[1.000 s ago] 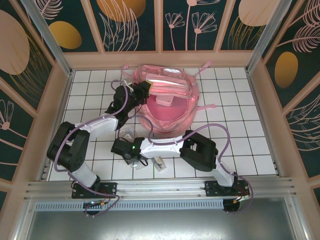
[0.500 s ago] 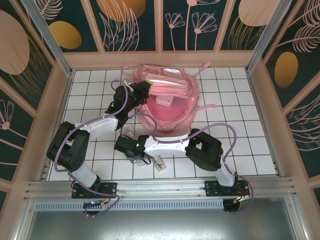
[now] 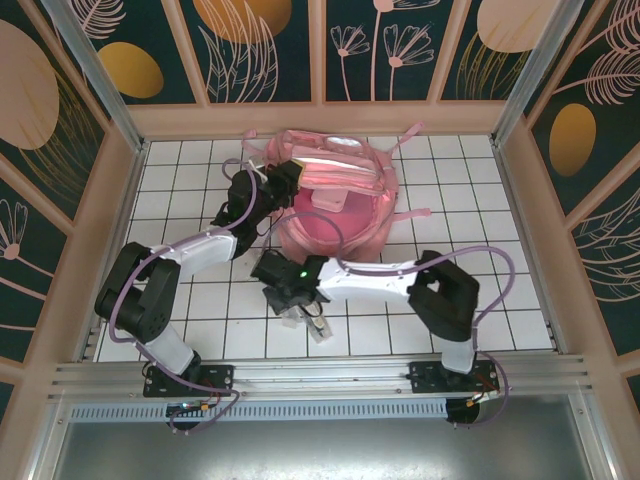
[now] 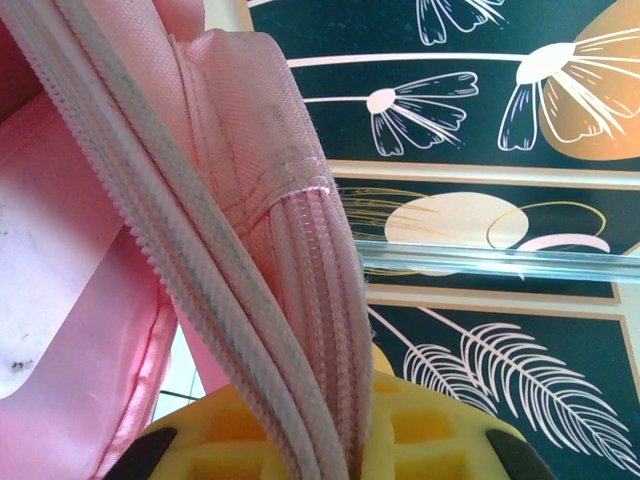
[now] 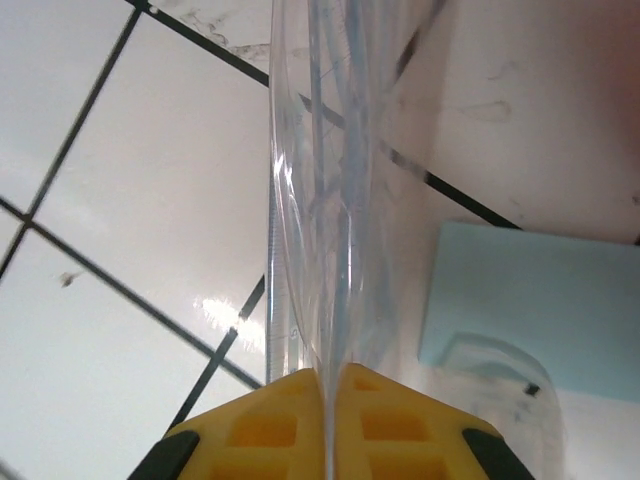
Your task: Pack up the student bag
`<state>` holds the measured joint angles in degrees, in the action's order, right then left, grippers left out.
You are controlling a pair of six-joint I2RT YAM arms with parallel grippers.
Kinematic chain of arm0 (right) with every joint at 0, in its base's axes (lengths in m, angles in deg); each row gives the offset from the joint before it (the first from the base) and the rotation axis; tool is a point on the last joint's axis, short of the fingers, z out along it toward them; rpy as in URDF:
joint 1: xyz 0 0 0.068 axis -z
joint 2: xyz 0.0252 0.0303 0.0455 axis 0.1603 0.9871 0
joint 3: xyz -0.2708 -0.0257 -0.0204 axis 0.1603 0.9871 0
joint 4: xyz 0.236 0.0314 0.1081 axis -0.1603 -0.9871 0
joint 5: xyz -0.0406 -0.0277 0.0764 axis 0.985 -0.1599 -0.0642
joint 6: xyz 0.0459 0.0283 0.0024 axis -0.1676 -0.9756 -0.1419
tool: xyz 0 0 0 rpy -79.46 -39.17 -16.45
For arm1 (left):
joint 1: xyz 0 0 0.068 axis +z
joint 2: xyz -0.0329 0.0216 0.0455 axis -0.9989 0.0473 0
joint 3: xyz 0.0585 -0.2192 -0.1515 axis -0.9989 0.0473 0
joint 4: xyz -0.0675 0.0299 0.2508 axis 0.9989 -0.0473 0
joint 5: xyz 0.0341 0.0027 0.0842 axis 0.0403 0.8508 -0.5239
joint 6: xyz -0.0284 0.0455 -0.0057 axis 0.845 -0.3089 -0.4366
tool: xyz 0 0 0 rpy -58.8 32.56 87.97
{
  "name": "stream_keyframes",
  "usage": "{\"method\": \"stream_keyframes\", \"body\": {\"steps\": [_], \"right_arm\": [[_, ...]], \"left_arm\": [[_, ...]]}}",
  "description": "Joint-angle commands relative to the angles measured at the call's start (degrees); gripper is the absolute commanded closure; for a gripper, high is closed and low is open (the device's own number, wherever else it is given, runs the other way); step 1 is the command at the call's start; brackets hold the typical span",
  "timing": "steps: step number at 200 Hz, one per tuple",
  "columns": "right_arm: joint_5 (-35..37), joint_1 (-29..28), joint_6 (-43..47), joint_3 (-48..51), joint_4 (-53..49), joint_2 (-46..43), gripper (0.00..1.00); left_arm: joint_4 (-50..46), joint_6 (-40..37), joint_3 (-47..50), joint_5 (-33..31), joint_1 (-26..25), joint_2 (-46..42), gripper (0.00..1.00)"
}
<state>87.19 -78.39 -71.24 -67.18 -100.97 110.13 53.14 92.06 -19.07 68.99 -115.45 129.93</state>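
Note:
The pink student bag (image 3: pixel 340 215) lies open at the back middle of the tiled table, with a small flat pink pouch (image 3: pixel 328 202) inside. My left gripper (image 3: pixel 288 174) is shut on the bag's zipper edge (image 4: pixel 250 250) at its left rim; the yellow fingers (image 4: pixel 440 430) pinch the pink tape. In front of the bag, my right gripper (image 3: pixel 291 300) is shut on a thin clear plastic piece (image 5: pixel 320 200) with a ruler scale along one edge, held just above the tiles. The right gripper (image 5: pixel 330 385) has its yellow pads pressed together on the plastic.
A light blue block (image 5: pixel 520 300) lies on the tiles just beyond the clear plastic. A small pale item (image 3: pixel 318 328) rests near the right gripper. Pink straps (image 3: pixel 410 214) trail right of the bag. Wooden walls (image 3: pixel 120 200) enclose the table.
The right gripper has closed on the clear plastic and shifted right, its elbow swinging out to the right. The left gripper and bag have not moved.

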Motion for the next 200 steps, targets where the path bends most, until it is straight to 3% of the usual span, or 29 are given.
{"method": "stream_keyframes", "body": {"steps": [1,45,107,155,200], "right_arm": [[-10.84,2.96,-2.39,6.71,7.15,-9.29,1.00],[-30.06,14.53,-9.37,25.92,27.51,-23.92,1.00],[-37.16,27.89,-15.65,38.66,38.17,-36.75,1.00],[-42.59,36.81,-22.05,40.86,50.25,-36.05,1.00],[-43.75,41.65,-26.24,39.71,60.75,-28.72,1.00]], "left_arm": [[10.40,-0.76,-4.78,-1.08,0.39,-0.21,1.00],[11.28,-0.30,-5.09,-1.38,0.39,0.36,1.00],[12.37,0.36,-4.94,-0.72,0.31,0.89,1.00],[13.35,1.09,-4.08,0.44,0.04,0.23,1.00],[13.92,1.12,-3.50,0.84,-0.74,-0.64,1.00]]}}
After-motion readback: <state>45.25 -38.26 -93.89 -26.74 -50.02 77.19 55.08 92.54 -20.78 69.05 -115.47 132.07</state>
